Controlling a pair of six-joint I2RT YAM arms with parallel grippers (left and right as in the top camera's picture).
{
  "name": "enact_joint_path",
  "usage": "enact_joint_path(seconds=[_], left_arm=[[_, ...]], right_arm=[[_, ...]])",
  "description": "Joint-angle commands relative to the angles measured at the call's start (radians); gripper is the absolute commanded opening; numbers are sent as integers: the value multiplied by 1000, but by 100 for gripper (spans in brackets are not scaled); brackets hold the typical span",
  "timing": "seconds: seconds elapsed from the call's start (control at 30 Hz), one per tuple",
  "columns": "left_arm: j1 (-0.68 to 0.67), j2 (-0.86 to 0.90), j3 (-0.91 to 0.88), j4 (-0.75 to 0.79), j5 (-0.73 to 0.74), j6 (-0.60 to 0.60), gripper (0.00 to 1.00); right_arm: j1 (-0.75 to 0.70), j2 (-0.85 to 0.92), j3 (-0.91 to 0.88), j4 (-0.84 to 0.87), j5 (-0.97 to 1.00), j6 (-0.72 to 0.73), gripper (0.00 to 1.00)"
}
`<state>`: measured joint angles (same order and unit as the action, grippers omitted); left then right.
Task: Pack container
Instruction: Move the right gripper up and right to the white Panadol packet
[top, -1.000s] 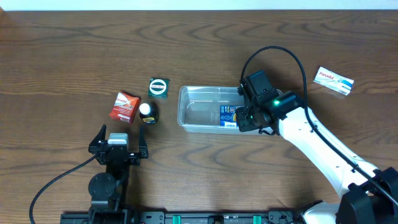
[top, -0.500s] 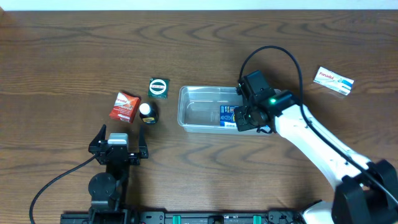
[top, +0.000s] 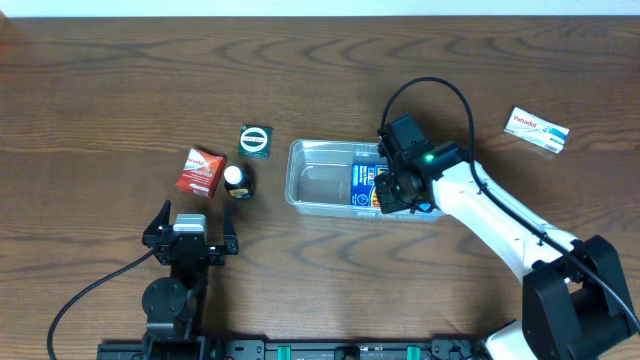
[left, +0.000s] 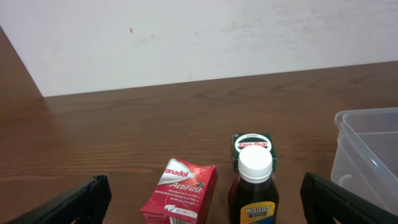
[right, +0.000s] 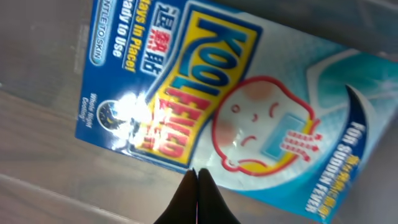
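A dark wood-grain table (top: 90, 90) is stretching out beneath a pale wall (left: 249, 37), with two robot arms working from its near edge. At far left, the left gripper (top: 193, 228) is hanging low over the table with its jaws spread wide and nothing between them. Just beyond it, a red Panadol ActiFast box (top: 200, 171) is lying flat. Beside that box a Woods bottle (top: 237, 181) with a white cap is standing upright, and a green Zam-Buk box (top: 256, 140) is sitting just behind the bottle.

Near the middle of the table, the container (top: 318, 183), a clear plastic tub, is resting apart from those three items, its left half bare. A blue Kool Fever pack (top: 364, 185) is lying flat in its right half.

The right gripper (top: 385, 190) is reaching down into the container, its black fingertips (right: 205, 193) pressed together and gripping nothing. They are pointing at the edge of the pack; whether they are touching it cannot be told.

At far right, a white Panadol box (top: 536, 130) is lying well apart from the container.
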<state>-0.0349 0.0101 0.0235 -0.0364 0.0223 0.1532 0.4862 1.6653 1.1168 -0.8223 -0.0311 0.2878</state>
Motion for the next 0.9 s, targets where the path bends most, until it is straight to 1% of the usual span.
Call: enact_joint_path(seconds=[0.0, 0.07, 0.1, 0.2, 0.27, 0.4, 0.57, 0.63, 0.73, 0.87], left_arm=[[4, -6, -19, -37, -23, -8, 98], [4, -6, -19, -37, -23, -8, 98], [4, -6, -19, -37, -23, -8, 98], [4, -6, -19, -37, -23, -8, 98], [4, -6, -19, -37, -23, -8, 98], [4, -6, -19, -37, -23, -8, 98], [4, -6, -19, -37, -23, -8, 98], [4, -6, -19, -37, -23, -8, 98], [4, -6, -19, -37, -23, -8, 98], [4, -6, -19, -37, -23, -8, 98]], right_arm=[[-29, -33, 116, -46, -3, -18, 1], [-39, -44, 206, -113, -3, -37, 2], [-45, -49, 261, -153, -3, -48, 7], [-77, -56, 420, -250, 5, -69, 38], [-118, -56, 507, -282, 5, -76, 52], [-244, -56, 596, -280, 4, -76, 68], [-442, -41, 599, -256, 4, -58, 88], [-517, -21, 599, -240, -4, -57, 90], [-602, 23, 599, -208, -13, -57, 90], [-668, 103, 599, -167, -15, -57, 91]])
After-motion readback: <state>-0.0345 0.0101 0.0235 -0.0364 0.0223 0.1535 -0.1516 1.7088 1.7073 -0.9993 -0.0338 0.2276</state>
